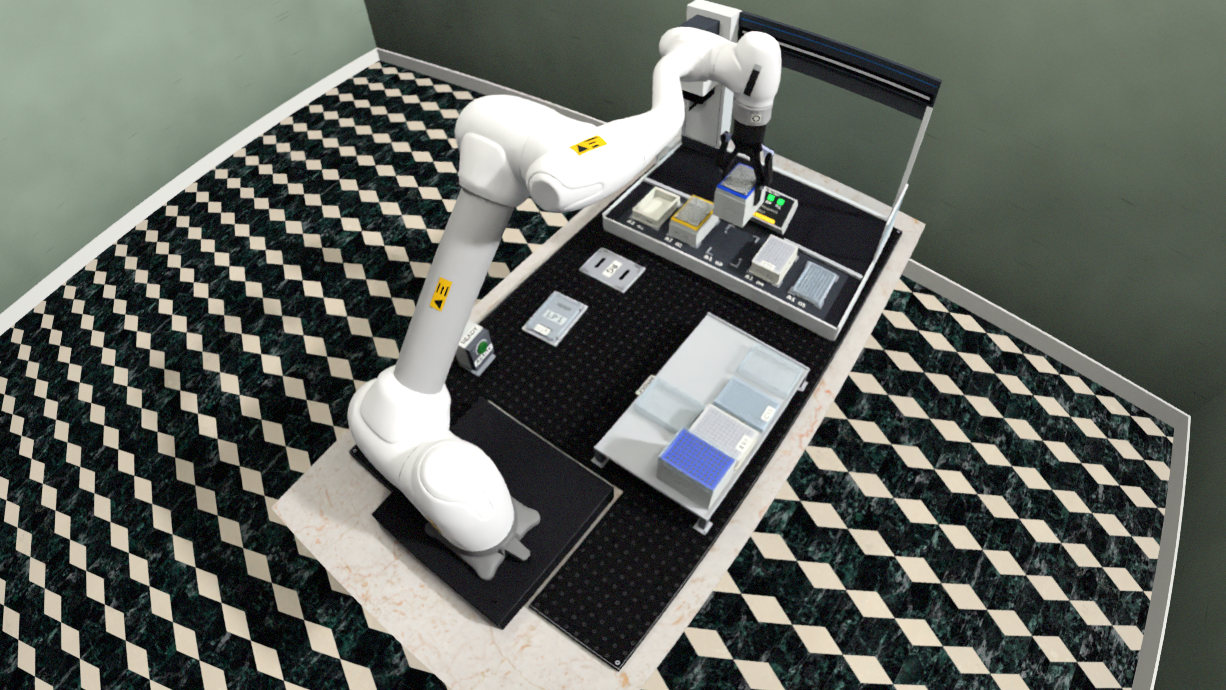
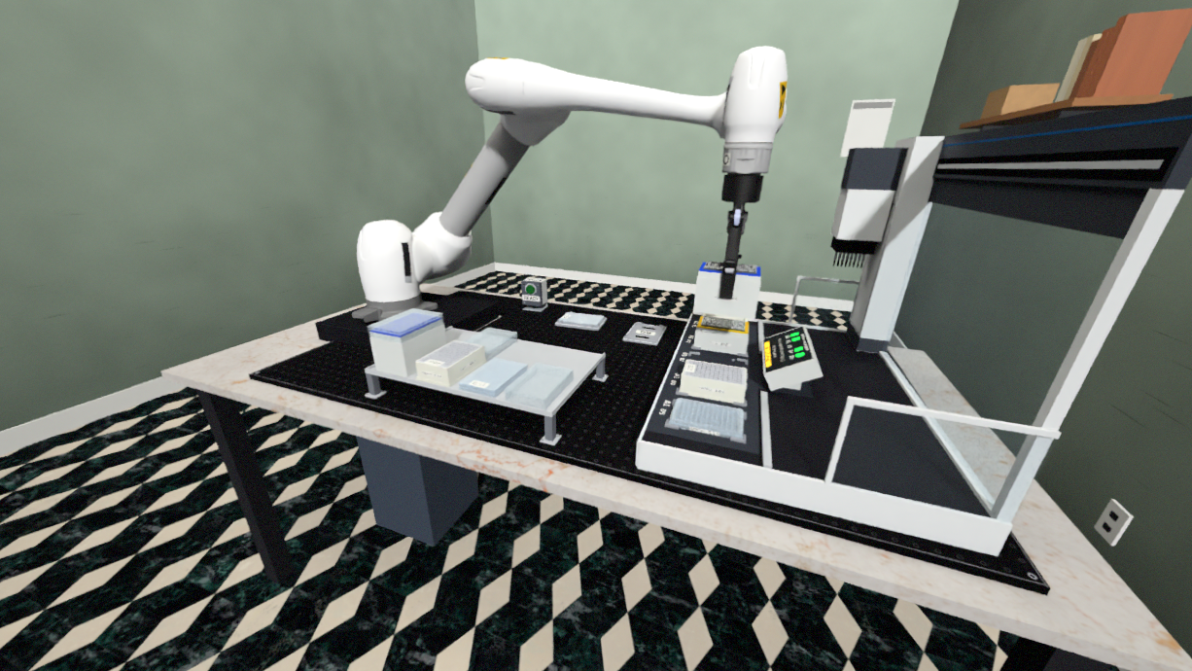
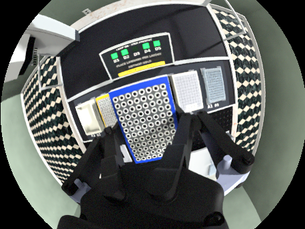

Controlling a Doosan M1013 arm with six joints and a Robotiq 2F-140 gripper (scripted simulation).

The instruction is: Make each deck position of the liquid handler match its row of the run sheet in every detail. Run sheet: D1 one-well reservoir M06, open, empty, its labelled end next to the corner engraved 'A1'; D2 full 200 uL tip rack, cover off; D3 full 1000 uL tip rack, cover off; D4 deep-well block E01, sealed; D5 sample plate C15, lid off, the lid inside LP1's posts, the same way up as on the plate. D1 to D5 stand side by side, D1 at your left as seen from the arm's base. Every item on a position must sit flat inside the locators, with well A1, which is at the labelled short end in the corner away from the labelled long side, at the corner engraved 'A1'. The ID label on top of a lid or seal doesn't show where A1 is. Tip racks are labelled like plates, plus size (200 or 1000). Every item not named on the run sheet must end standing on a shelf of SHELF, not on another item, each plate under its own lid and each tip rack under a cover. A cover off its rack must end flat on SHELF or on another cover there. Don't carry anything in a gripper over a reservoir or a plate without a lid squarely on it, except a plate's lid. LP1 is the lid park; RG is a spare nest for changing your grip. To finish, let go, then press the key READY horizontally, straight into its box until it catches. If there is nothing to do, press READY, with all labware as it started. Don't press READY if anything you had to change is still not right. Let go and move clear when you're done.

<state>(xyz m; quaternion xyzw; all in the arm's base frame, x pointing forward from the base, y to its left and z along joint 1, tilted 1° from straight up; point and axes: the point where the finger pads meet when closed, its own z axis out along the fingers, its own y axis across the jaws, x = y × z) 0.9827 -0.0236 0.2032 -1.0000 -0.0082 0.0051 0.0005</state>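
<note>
My gripper is shut on a tall white tip rack with a blue rim, cover off, its holes full of tips. I hold it upright, low over the bare D3 nest, and I cannot tell whether it touches the deck. Left of it stand the open white reservoir and the yellow-rimmed tip rack. Right of it are the sealed deep-well block and the sample plate.
A status panel with green lights sits behind the row. A lid lies in LP1; RG is nearby. The READY key stands by the arm. SHELF holds a blue-covered rack and several plates.
</note>
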